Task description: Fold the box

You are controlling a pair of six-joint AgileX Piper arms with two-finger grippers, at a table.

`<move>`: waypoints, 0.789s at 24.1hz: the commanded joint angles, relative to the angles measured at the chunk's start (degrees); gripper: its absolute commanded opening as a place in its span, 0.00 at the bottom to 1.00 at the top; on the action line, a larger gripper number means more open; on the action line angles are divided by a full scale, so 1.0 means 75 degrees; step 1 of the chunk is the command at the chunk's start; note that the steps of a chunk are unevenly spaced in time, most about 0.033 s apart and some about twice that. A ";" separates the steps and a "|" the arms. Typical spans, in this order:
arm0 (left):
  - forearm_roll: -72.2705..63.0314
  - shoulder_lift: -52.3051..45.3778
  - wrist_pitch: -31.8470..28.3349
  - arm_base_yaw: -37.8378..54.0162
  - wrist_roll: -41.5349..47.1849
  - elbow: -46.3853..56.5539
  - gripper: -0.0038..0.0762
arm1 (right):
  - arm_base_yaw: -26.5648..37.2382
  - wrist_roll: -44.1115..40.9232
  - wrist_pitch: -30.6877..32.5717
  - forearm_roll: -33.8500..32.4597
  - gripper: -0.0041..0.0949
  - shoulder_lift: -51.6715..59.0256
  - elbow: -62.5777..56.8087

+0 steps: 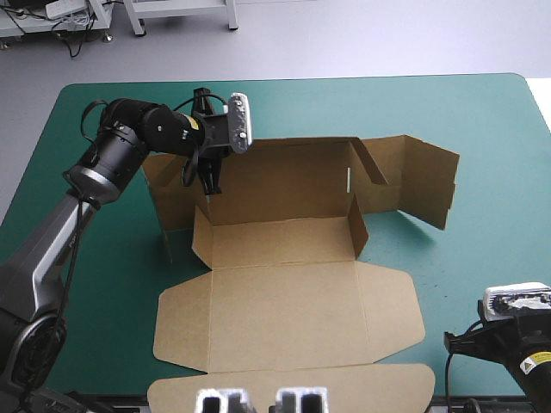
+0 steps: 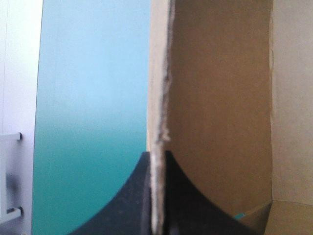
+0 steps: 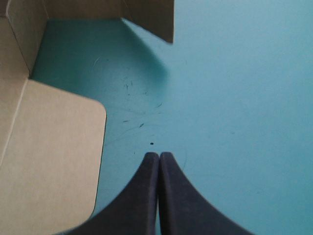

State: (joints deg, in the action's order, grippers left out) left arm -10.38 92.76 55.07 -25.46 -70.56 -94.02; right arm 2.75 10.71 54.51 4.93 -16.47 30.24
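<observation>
**Grip on rear wall**

The brown box [image 1: 284, 301] lies mid-table on the teal-green cover [image 1: 482, 258], rear walls raised, front flaps flat. The left gripper [image 1: 200, 182] clamps its rear wall. The right gripper [image 3: 159, 155], fingers together and empty, sits near its right flap.

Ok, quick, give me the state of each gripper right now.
Left gripper: shut on a raised wall edge of the brown cardboard box.
Right gripper: shut, holding nothing, above the teal-green table cover.

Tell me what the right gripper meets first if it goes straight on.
The shut right gripper has bare teal-green cover just ahead; farther on, the box's raised flap stands roughly in line, though depth is unclear.
</observation>
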 commanded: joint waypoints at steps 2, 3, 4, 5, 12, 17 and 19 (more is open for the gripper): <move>0.0544 -0.0350 0.0136 -0.0941 -0.0008 -0.0281 0.04 | -0.0026 0.0156 -0.0466 -0.0035 0.03 -0.0129 0.0857; 0.0749 -0.0350 0.0152 -0.1110 0.0144 -0.0281 0.04 | -0.0026 0.0142 -0.0423 -0.0053 0.03 -0.0165 0.1030; 0.0965 -0.0350 0.0117 -0.1291 0.0341 -0.0281 0.04 | -0.0026 0.0123 -0.0376 -0.0110 0.03 -0.0255 0.1176; 0.1384 -0.0350 -0.0047 -0.1589 0.0679 -0.0233 0.04 | -0.0026 0.0123 -0.0198 -0.0192 0.03 -0.0527 0.1570; 0.4857 -0.0771 -0.1211 -0.2788 0.3670 0.1527 0.04 | -0.0026 0.0123 -0.0190 -0.0066 0.03 -0.3176 0.4462; 0.6400 -0.1270 -0.2017 -0.3494 0.5564 0.2580 0.04 | -0.0026 0.0152 -0.0062 0.0362 0.03 -0.4747 0.6178; 0.7167 -0.1405 -0.2085 -0.3768 0.6319 0.2892 0.04 | -0.0026 0.0307 0.0247 0.0612 0.03 -0.5458 0.6841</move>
State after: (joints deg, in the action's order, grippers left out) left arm 36.97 85.18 41.64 -50.92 -31.89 -74.28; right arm 2.75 11.43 57.60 7.01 -51.79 74.36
